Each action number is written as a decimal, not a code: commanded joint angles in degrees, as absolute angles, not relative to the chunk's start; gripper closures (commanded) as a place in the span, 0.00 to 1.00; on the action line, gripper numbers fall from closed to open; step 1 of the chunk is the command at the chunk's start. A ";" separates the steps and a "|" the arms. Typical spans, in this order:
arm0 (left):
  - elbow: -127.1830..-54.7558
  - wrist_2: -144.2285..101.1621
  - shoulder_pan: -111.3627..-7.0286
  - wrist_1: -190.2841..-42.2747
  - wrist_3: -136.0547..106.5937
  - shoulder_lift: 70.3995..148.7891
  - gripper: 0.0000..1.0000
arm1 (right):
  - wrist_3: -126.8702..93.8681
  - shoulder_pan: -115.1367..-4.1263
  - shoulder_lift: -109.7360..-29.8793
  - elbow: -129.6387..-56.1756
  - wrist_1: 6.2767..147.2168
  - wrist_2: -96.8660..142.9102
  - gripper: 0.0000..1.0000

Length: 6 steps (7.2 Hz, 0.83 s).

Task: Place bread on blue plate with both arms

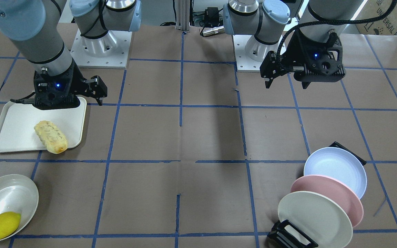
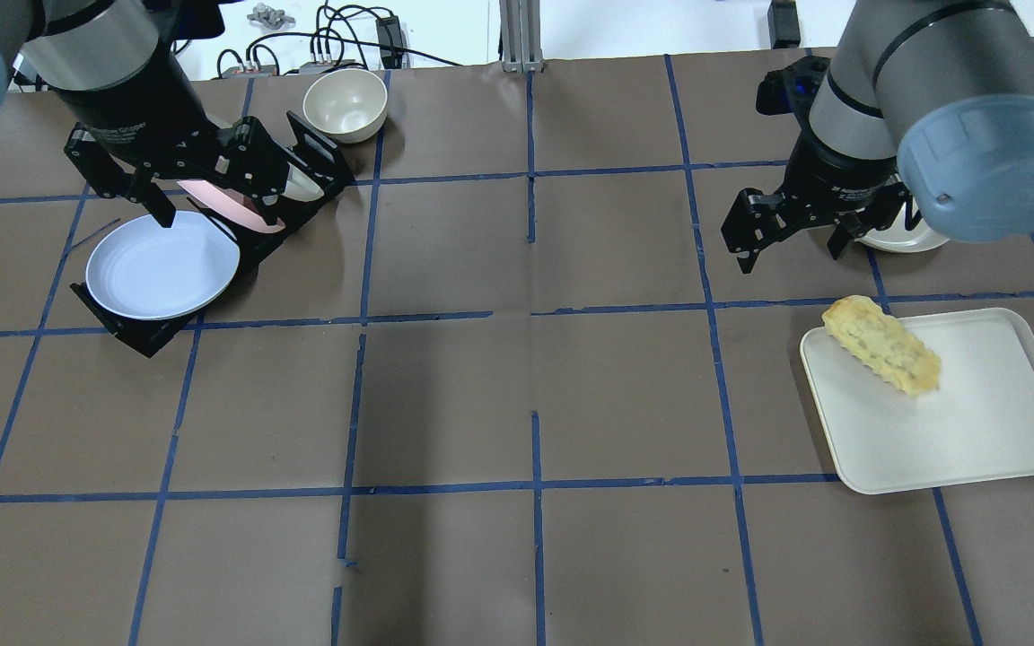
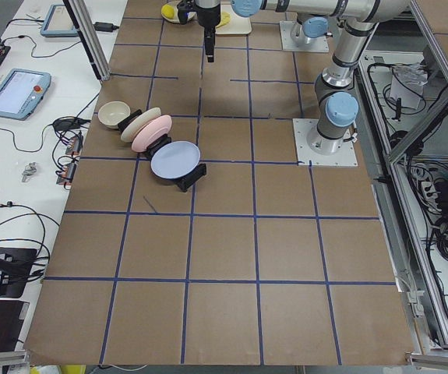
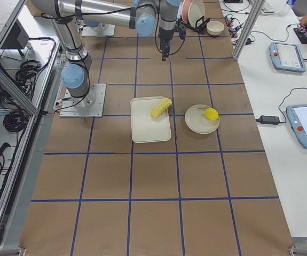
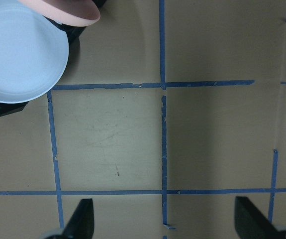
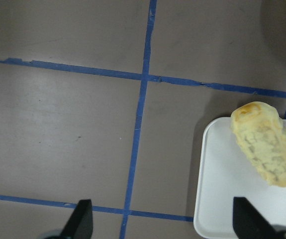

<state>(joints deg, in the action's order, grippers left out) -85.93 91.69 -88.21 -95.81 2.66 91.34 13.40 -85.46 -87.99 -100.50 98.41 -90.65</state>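
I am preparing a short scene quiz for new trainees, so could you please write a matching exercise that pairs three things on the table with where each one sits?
Things:
1. bread
2. lemon
3. blue plate

Places:
A. standing in the black rack
B. on the white tray
C. in the cream dish

Pairs: 1-B, 2-C, 3-A

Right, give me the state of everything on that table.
bread, lying on the tray, one end over its rim.
blue plate, empty, propped in the rack.
pink plate, propped in the same rack.
lemon, in the white dish.
left end effector, open, empty.
right end effector, open, empty.
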 commanded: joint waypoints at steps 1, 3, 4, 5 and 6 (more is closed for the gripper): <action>-86.22 91.15 -82.05 -94.41 10.66 93.33 0.00 | 31.54 -73.54 -87.80 -107.71 104.55 -90.18 0.00; -84.12 90.79 -71.85 -92.47 22.61 98.67 0.00 | 53.32 -69.88 -85.62 -115.19 121.02 -90.00 0.00; -82.72 90.27 -68.33 -89.33 28.85 102.36 0.00 | 60.05 -69.70 -84.13 -116.70 127.20 -90.00 0.00; -80.88 89.22 -65.33 -87.12 33.09 106.22 0.00 | 63.86 -69.61 -82.63 -116.81 129.88 -89.91 0.00; -78.86 89.21 -62.17 -86.14 37.75 110.87 0.00 | 69.64 -69.61 -81.14 -117.07 134.95 -90.00 0.00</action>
